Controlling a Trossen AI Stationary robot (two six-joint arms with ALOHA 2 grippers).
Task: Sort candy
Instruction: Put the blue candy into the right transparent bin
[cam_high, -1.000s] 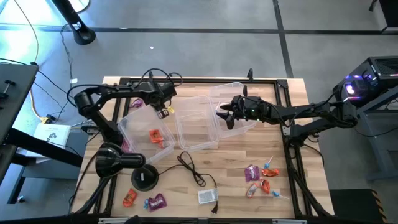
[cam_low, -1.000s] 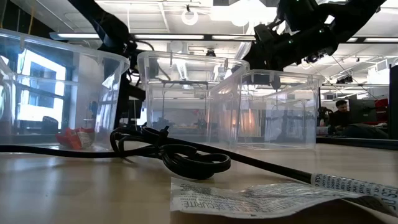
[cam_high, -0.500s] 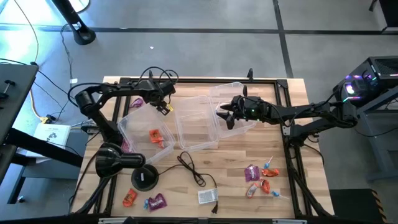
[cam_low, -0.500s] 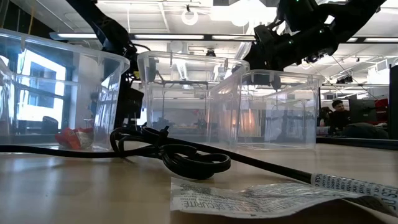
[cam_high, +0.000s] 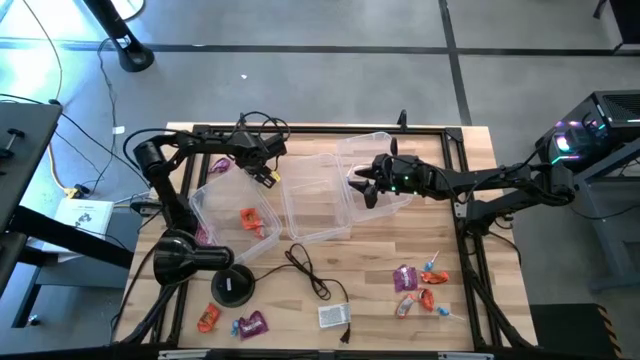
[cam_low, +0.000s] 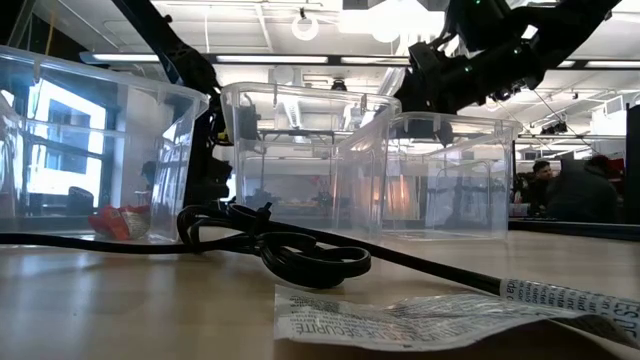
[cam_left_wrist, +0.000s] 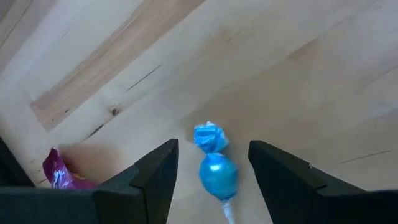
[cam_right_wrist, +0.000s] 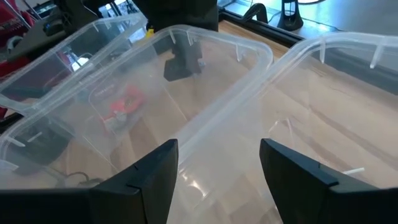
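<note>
My left gripper (cam_high: 264, 172) is at the far left of the table, behind the left clear bin (cam_high: 232, 210). In its wrist view it is open (cam_left_wrist: 212, 146), with a finger on either side of a light blue lollipop (cam_left_wrist: 214, 169) that lies on the wood, and it does not touch it. A purple candy (cam_left_wrist: 59, 174) lies beside it. My right gripper (cam_high: 362, 186) is open and empty (cam_right_wrist: 219, 146) above the middle bin (cam_high: 318, 197) and the right bin (cam_high: 378, 165). An orange-red candy (cam_high: 250, 218) lies in the left bin.
Several candies lie loose at the near right (cam_high: 420, 285). An orange one (cam_high: 208, 317) and a purple one (cam_high: 250, 324) lie at the near left. A black cable (cam_high: 308, 268) runs to a flat white paper label. A person sits beyond the table (cam_low: 580, 195).
My left arm's elbow has swung toward the table's right. In the low view its gripper has sunk lower behind the left bin.
</note>
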